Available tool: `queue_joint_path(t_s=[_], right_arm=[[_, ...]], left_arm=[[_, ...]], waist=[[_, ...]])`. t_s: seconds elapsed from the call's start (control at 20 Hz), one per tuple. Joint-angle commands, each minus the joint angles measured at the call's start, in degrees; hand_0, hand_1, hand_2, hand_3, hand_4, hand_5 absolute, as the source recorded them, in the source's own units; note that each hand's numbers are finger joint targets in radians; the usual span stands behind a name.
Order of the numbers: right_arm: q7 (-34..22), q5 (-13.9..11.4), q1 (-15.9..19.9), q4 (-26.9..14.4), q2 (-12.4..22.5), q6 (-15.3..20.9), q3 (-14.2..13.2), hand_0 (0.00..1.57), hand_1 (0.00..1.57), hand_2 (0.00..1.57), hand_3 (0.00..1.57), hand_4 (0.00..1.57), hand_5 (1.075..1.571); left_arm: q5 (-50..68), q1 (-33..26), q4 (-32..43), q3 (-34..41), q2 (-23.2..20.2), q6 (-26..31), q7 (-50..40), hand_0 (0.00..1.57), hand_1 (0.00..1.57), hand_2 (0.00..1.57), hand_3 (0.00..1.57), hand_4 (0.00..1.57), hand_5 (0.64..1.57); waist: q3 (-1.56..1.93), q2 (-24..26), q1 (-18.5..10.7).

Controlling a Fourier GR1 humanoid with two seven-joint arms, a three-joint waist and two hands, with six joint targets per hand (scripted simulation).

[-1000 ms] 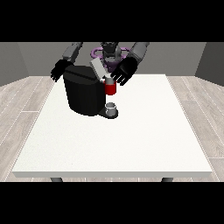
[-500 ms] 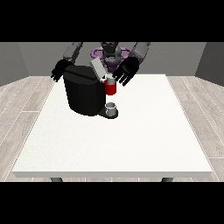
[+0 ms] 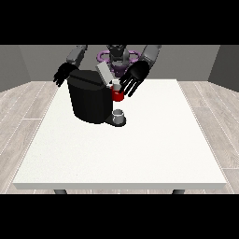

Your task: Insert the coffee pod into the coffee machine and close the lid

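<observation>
— On top of the machine's front, what is sitting there?

— The coffee pod (image 3: 116,84) is showing as a small pale piece over a red section, at the front top of the black coffee machine (image 3: 91,100), toward the view's right. The grey lid (image 3: 103,73) is standing tilted up behind it, not closed.

— And the 2 hands?

— The hand at the view's right (image 3: 134,77) is hanging just beside the pod, its fingers (image 3: 129,88) spreading straight downward; whether they are touching the pod I cannot tell, and they are curling round nothing. The hand at the view's left (image 3: 63,74) is hovering near the machine's back corner, fingers relaxed and holding nothing.

— Anything below?

— 1 small grey cup (image 3: 118,114) is sitting on the machine's base, under the red section. Everything is resting on the white bench (image 3: 140,149), toward its far side.
</observation>
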State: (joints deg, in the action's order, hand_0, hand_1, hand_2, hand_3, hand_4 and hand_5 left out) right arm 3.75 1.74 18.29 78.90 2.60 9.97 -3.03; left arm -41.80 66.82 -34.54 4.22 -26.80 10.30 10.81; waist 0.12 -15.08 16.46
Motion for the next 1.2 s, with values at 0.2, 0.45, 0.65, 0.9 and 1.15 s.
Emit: queue_joint_path(t_s=[0.2,0.45,0.65,0.9,1.15], right_arm=[[2.02,-0.04,-1.27,-1.72,-2.0,0.53,0.67,0.0,0.0,0.0,0.0,0.38,1.571],[2.29,-0.35,-1.19,-4.36,-1.34,2.42,-1.44,0.0,0.0,0.0,0.0,0.36,1.571],[1.41,1.53,-5.16,-2.1,-0.73,-0.91,-0.77,0.0,0.0,0.0,0.0,0.38,1.571],[1.6,-0.21,-6.9,-1.43,-1.69,0.95,0.41,0.0,0.0,0.0,0.0,0.43,1.571],[3.25,4.13,-11.4,-1.5,1.1,-3.15,-3.43,0.0,0.0,0.0,0.0,0.45,1.571]], left_arm=[[-1.89,0.0,-0.09,-1.15,0.36,1.18,-0.57,0.0,0.0,0.0,0.0,0.0,1.571],[-1.97,-0.59,-1.65,-1.78,1.33,3.54,-0.68,0.0,0.0,0.0,0.0,0.0,1.571],[-1.53,-4.35,-1.35,-1.16,3.7,2.19,-1.4,0.0,0.0,0.0,0.0,0.0,1.571],[1.75,-5.63,-2.03,1.73,6.03,2.72,-3.39,0.0,0.0,0.0,0.0,0.0,1.571],[12.97,-12.85,-2.29,10.87,11.46,1.27,0.23,0.0,0.0,0.0,0.0,0.08,1.571]], waist=[[-0.1,0.39,-1.13],[-0.1,3.76,-4.21],[-0.11,6.81,-2.89],[-0.12,10.97,-4.76],[-0.17,17.83,-8.75]])
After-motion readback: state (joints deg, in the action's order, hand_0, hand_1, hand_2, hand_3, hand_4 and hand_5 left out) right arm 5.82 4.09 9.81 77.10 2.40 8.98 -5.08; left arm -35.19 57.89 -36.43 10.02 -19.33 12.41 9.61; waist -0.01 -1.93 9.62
